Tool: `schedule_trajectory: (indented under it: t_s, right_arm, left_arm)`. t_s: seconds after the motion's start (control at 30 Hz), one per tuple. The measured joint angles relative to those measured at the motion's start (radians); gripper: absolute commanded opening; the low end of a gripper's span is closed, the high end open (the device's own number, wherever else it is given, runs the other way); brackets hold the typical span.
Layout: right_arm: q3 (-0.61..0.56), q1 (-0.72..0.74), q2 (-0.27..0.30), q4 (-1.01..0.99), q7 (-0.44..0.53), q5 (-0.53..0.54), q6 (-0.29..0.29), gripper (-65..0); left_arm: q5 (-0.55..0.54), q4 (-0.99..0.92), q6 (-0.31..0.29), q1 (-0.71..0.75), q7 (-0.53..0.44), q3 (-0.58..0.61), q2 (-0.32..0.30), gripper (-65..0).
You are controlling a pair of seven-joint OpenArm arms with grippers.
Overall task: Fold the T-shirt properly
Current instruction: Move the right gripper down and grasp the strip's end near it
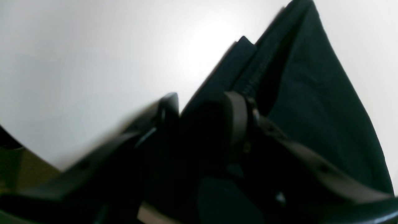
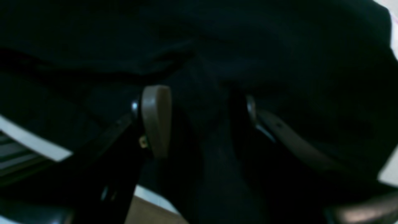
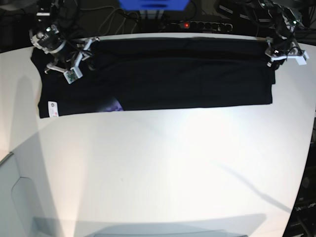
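A black T-shirt (image 3: 163, 76) lies stretched in a long band across the far side of a white table (image 3: 163, 168), seen from the base camera, its near edge running straight from one end to the other. Near that view's left end a small white tag (image 3: 52, 107) shows at the cloth's near corner, and just beside it a patch of purple print (image 3: 114, 104) peeks from under the fold. The right gripper (image 3: 69, 63) sits over the shirt's far corner at that end; its wrist camera shows the two tan pads (image 2: 156, 119) standing wide apart with dark cloth (image 2: 199, 46) beneath them and filling nearly the whole view, the claw part open above the shirt. At the opposite end the left gripper (image 3: 282, 51) hangs over the other far corner. Its wrist camera shows the black fingers (image 1: 236, 124) part open above an edge of the fabric (image 1: 311, 109), which lies flat against the bright tabletop (image 1: 77, 62). A power strip (image 3: 197, 24) with a red light lies beyond the table's far edge.
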Motion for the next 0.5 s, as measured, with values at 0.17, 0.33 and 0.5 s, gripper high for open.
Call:
schedule_trajectory:
  t_s: [0.17, 0.33, 0.5]
  right_arm:
    - [-0.043, 0.016, 0.000, 0.000, 0.000, 0.000, 0.000, -34.8]
    - [-0.060, 0.039, 0.002, 0.000, 0.002, 0.001, 0.000, -34.8]
    - [-0.060, 0.070, 0.003, -0.006, 0.001, -0.004, 0.000, -34.8]
  left_arm:
    - [0.001, 0.000, 0.000, 0.000, 0.000, 0.000, 0.000, -41.8]
    - [0.001, 0.000, 0.000, 0.000, 0.000, 0.000, 0.000, -41.8]
    - [0.000, 0.000, 0.000, 0.000, 0.000, 0.000, 0.000, -41.8]
